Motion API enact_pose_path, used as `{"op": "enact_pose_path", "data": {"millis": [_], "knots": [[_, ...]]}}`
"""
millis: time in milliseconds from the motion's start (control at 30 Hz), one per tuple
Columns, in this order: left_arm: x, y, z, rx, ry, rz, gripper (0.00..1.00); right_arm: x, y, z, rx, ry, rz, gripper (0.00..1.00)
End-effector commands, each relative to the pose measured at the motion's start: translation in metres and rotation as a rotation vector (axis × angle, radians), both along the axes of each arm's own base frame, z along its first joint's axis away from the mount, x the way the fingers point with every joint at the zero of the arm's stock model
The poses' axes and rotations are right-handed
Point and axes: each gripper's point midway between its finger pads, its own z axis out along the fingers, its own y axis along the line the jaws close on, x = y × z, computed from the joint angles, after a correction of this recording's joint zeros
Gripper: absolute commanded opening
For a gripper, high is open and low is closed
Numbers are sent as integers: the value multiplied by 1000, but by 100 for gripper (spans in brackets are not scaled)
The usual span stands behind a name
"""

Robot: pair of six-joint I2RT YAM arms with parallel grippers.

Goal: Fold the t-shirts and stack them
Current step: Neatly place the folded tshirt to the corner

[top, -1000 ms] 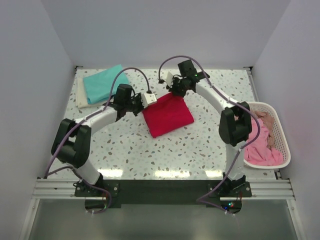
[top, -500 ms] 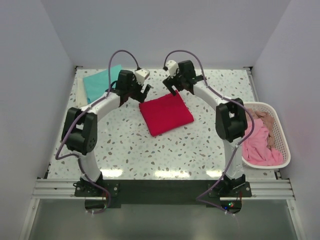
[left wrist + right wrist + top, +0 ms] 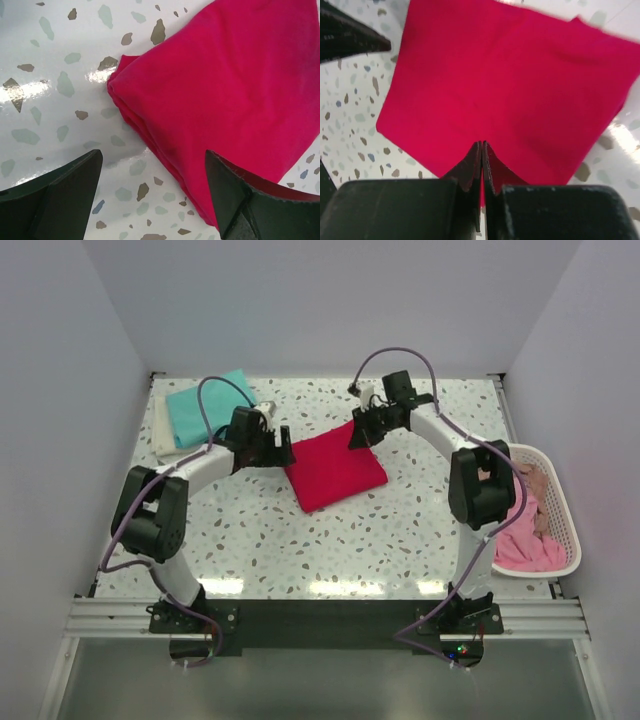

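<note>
A crimson-red t-shirt (image 3: pixel 335 470) lies folded into a flat rectangle at the table's middle. My left gripper (image 3: pixel 283 448) is low at its left corner and stands open. In the left wrist view the red shirt (image 3: pixel 225 85) has its folded edge running between the two wide-apart fingers (image 3: pixel 60 195) of the left gripper (image 3: pixel 155 172). My right gripper (image 3: pixel 357 437) hangs over the shirt's far right corner. In the right wrist view the right gripper (image 3: pixel 482 146) is shut over the red shirt (image 3: pixel 500 85), with no cloth seen between its fingers. A teal t-shirt (image 3: pixel 205 405) lies folded on a cream one (image 3: pixel 163 437) at the back left.
A white mesh basket (image 3: pixel 573 540) at the table's right edge holds crumpled pink t-shirts (image 3: pixel 520 540). The right arm's elbow stands just left of the basket. Pale walls close in the table on three sides.
Both grippers let go of the red shirt and moved lower. The left has come down open at its left corner. The right has shut and shifted toward the front, over the far right corner.
</note>
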Motion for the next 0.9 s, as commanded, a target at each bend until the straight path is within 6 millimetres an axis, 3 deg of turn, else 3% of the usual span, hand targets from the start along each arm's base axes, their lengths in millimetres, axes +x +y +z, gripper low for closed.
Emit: {"op": "enact_pose_path", "data": {"millis": [0, 300, 500, 667, 767, 800, 867], "knots": [[17, -8, 0, -80, 14, 72, 88, -33, -6, -35, -46, 168, -21, 0], [37, -15, -42, -60, 129, 123, 85, -46, -37, -101, -224, 243, -120, 0], [39, -18, -65, -47, 213, 123, 73, -47, -46, -122, -282, 264, -145, 0], [30, -21, -75, -39, 242, 92, 55, -48, -48, -129, -294, 275, -153, 0], [29, -28, -70, -57, 228, 53, 31, -48, -48, -130, -294, 280, -156, 0], [29, -30, -67, -60, 216, 28, 17, -48, -47, -129, -292, 280, -152, 0], [35, -31, -49, -59, 160, 6, 6, -48, -46, -121, -283, 270, -144, 0]]}}
